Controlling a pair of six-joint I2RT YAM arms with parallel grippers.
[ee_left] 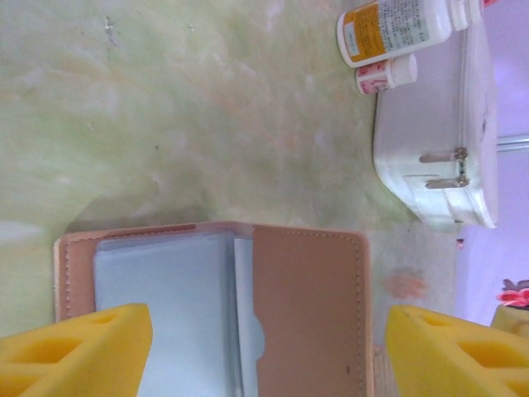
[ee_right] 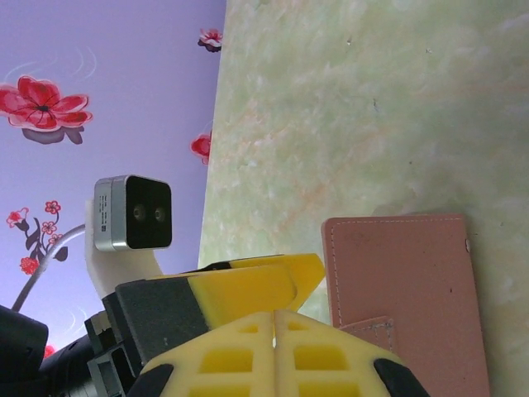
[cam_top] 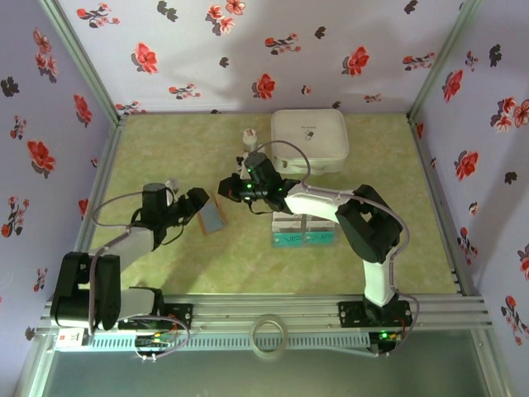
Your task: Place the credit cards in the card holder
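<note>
- Two claws close in on the card holder (cam_top: 213, 217), which lies open on the green surface (cam_top: 165, 149), at about 9 o'clock from the surface's centre in the top view.
- Wide apart and gripping nothing, the left claw (ee_left: 269, 322) straddles the card holder. In its wrist view one yellow finger (ee_left: 78, 347) overlaps the corner of the pale blue-grey inner face, and the other sits beyond the edge of the brown flap. Whether either finger touches the leather cannot be told.
- Pressed fully together, the right claw (ee_right: 274, 331) shows nothing between its pads. In the top view it hangs just at 1 o'clock from the card holder.
- Seen from the right wrist, the card holder's brown face lies at 3 o'clock from that claw.
- White and teal, the credit cards (cam_top: 303, 232) lie side by side on the surface at 3 o'clock from the card holder, apart from it and partly under the right arm.
- At 12 to 1 o'clock on the surface sits a white box (cam_top: 308, 141), with two small bottles (ee_left: 397, 29) just beside it.
</note>
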